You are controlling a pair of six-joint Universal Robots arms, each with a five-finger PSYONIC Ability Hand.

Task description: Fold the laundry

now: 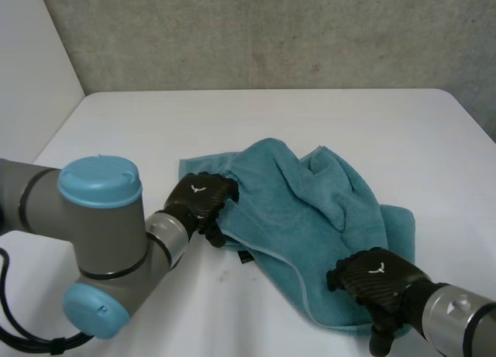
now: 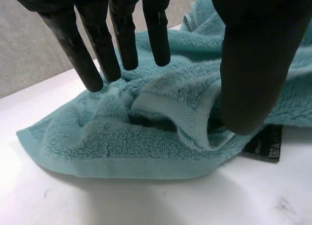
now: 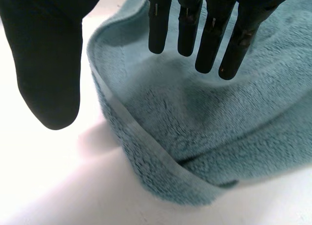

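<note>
A teal towel [image 1: 310,210] lies crumpled on the white table [image 1: 349,117], bunched into folds across its middle. My left hand [image 1: 200,198] is at the towel's left corner. In its wrist view the straight fingers [image 2: 122,39] hover over the towel [image 2: 146,137] and the thumb [image 2: 253,64] stands apart by a raised fold, so the hand is open. My right hand [image 1: 376,279] is at the towel's near right edge. Its fingers [image 3: 209,34] reach straight over the towel [image 3: 204,137], with the thumb [image 3: 48,64] wide of the hem above the table; it too is open.
A black label [image 2: 265,143] pokes out from under the towel's near edge beside my left thumb. Bare table surrounds the towel on all sides, with a grey wall behind the far edge.
</note>
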